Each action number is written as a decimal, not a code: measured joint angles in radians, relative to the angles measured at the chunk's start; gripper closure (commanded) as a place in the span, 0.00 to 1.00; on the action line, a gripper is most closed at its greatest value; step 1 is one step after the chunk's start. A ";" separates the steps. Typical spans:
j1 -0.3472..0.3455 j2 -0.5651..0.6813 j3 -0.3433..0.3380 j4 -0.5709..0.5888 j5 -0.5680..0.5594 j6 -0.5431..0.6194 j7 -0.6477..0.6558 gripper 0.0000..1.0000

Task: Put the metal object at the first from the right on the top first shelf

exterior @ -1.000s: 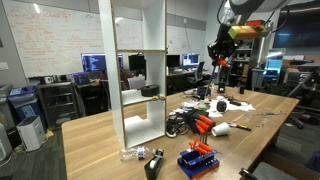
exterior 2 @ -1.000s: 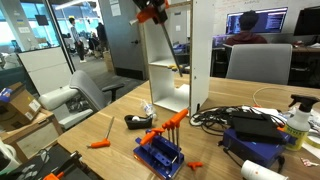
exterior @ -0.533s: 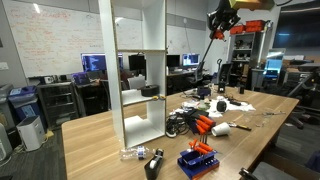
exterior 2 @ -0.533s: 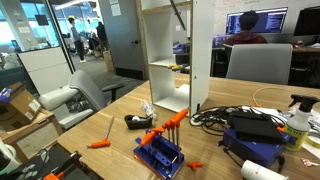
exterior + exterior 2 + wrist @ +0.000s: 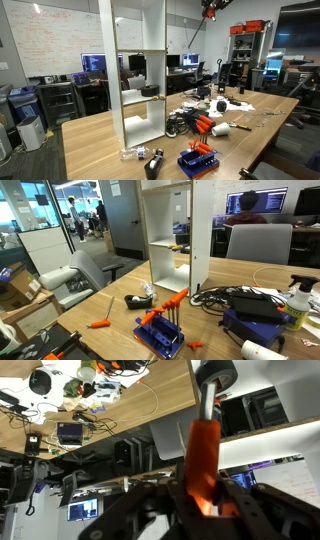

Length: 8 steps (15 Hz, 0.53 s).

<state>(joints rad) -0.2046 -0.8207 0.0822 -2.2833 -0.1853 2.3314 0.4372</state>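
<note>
My gripper (image 5: 203,508) is shut on the metal object (image 5: 203,445), a tool with an orange handle and a thin straight metal shaft that points away from the wrist camera. In an exterior view the gripper (image 5: 210,8) is at the very top edge, high above the table and well off to the side of the tall white shelving unit (image 5: 139,75). The shelving unit also shows in the exterior view from the opposite side (image 5: 171,240), with its top board (image 5: 166,186) near the frame's upper edge; the arm is out of that view.
A blue tool holder (image 5: 159,332) with several orange-handled tools stands on the wooden table (image 5: 95,140). Loose tools, cables, a black box (image 5: 252,307) and a bottle (image 5: 298,302) lie around it. Dark items sit on the lower shelf boards (image 5: 143,92).
The gripper has risen with the orange-handled tool, from beside the shelf's upper part to the top edge of the exterior view. It has left the other exterior view.
</note>
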 measured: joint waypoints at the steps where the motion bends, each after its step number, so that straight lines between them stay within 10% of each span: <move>1: 0.000 -0.002 0.014 0.008 0.001 0.009 0.014 0.89; 8: -0.024 0.048 0.133 0.086 0.003 0.078 0.136 0.89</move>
<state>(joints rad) -0.2285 -0.7726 0.2151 -2.1976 -0.1824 2.4092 0.5732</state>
